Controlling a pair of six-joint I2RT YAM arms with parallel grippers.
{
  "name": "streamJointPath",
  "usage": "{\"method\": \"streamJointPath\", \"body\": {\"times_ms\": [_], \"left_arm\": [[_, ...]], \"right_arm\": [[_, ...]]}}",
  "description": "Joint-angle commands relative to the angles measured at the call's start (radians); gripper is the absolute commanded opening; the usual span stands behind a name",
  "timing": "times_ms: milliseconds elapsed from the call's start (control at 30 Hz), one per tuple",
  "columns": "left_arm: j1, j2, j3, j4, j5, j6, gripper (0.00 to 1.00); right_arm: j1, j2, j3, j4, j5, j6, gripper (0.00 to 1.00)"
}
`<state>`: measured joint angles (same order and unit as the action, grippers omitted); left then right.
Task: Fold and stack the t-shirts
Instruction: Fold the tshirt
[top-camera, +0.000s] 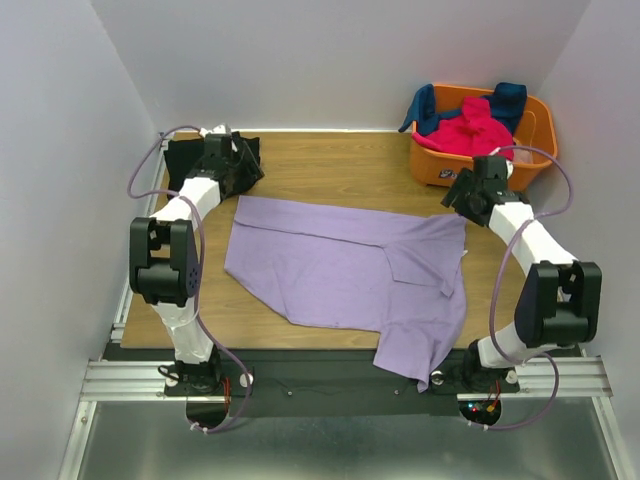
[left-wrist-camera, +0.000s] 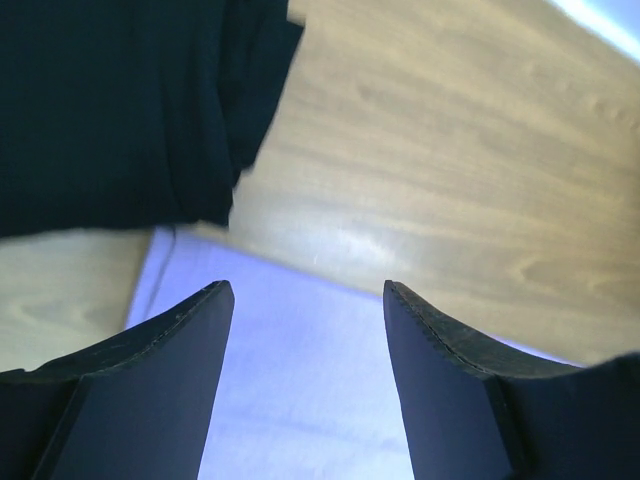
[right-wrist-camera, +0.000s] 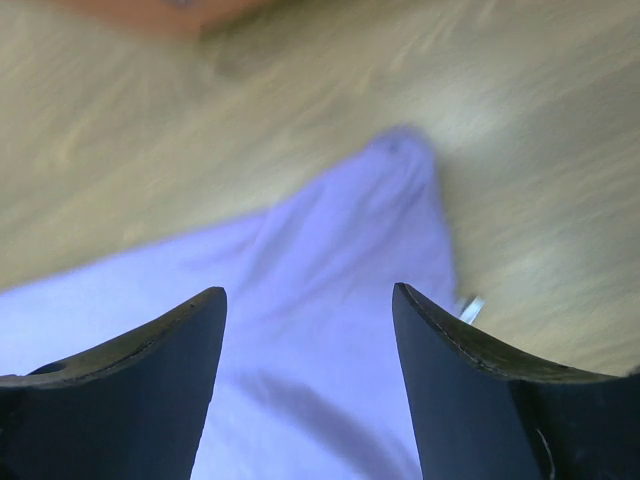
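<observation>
The purple shirt was spread across the middle of the table, with one part draped over the near edge. The left gripper was held open above its far left corner and the right gripper open above its far right corner, with nothing gripped by either. It was judged that both corners should be pinched low and together, so that the cloth could be lifted evenly. A black shirt was laid just beyond the left corner. A pink shirt and a blue shirt were piled in an orange basket at the far right. The wooden surface was enclosed by plain white walls.
</observation>
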<state>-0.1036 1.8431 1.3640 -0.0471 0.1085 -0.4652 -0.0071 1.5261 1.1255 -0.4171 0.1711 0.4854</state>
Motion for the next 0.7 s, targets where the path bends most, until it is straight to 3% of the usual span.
{"method": "streamJointPath", "body": {"times_ms": [0, 200, 667], "left_arm": [[-0.036, -0.03, -0.106, -0.011, 0.028, 0.014, 0.73], [-0.077, -0.005, -0.16, -0.008, 0.022, -0.01, 0.73], [-0.077, 0.133, -0.122, -0.014, 0.004, 0.008, 0.73]], "right_arm": [[0.062, -0.044, -0.084, -0.028, -0.079, 0.016, 0.73], [0.131, -0.034, -0.167, -0.029, -0.096, 0.071, 0.73], [0.131, 0.163, -0.175, -0.029, -0.059, 0.133, 0.73]]}}
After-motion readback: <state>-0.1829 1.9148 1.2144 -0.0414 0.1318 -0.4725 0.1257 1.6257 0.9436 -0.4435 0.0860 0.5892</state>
